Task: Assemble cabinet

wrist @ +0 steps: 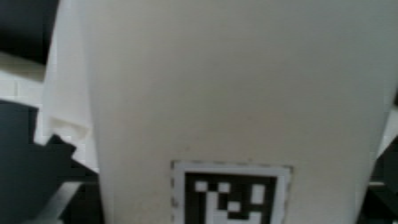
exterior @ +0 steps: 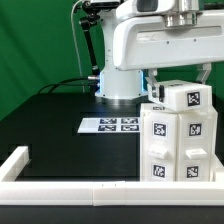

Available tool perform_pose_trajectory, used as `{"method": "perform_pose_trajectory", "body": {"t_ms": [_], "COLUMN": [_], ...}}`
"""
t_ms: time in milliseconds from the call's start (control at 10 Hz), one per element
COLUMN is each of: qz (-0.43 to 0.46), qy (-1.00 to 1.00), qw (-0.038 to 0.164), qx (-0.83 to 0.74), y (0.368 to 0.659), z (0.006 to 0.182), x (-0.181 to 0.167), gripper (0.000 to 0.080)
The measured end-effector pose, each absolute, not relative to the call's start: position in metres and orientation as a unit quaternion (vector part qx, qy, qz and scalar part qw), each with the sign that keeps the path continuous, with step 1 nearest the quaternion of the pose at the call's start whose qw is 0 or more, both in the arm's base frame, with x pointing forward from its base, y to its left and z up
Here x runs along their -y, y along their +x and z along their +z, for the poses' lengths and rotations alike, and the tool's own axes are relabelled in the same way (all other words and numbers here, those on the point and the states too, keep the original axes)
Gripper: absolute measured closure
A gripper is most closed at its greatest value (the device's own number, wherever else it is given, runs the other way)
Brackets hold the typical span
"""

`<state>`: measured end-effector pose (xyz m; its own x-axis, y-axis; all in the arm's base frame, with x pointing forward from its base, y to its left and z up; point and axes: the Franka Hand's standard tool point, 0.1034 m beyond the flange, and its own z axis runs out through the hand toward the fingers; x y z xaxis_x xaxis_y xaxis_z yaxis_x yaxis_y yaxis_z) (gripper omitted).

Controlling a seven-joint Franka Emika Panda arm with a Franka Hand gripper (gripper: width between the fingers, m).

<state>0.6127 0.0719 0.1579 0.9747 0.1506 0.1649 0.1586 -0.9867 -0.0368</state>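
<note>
A white rail (exterior: 70, 188) crosses the near edge of the black counter (exterior: 50, 115), and the cabinet (exterior: 181, 143) stands just behind it on the exterior view's right.

The cabinet is a stack of white tagged blocks, upright, its base close to the rail; the top block (exterior: 185, 98) sits slightly askew on the ones below, tags facing the camera. The arm (exterior: 150, 45) reaches down from above, and its end effector (exterior: 183, 24) hangs over the top block, its fingers clamped on that block. The marker board (exterior: 110, 125) lies flat mid-counter, just beside the cabinet on the exterior view's left. In the wrist view, a white panel (wrist: 231, 100) with one tag fills the frame, probably part of the cabinet.
</note>
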Motion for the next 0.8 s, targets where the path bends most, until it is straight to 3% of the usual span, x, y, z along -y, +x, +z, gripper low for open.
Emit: {"method": "perform_pose_trajectory", "body": {"t_ms": [400, 800], "qz": [-0.077, -0.067], "qy": [-0.995, -0.946], "qw": [0.035, 0.063], "qx": [-0.044, -0.310], "y": [0.6125, 0.6074], "z": [0.1574, 0.1576], "x": [-0.0713, -0.0691], "gripper": [0.0235, 0.0235]}}
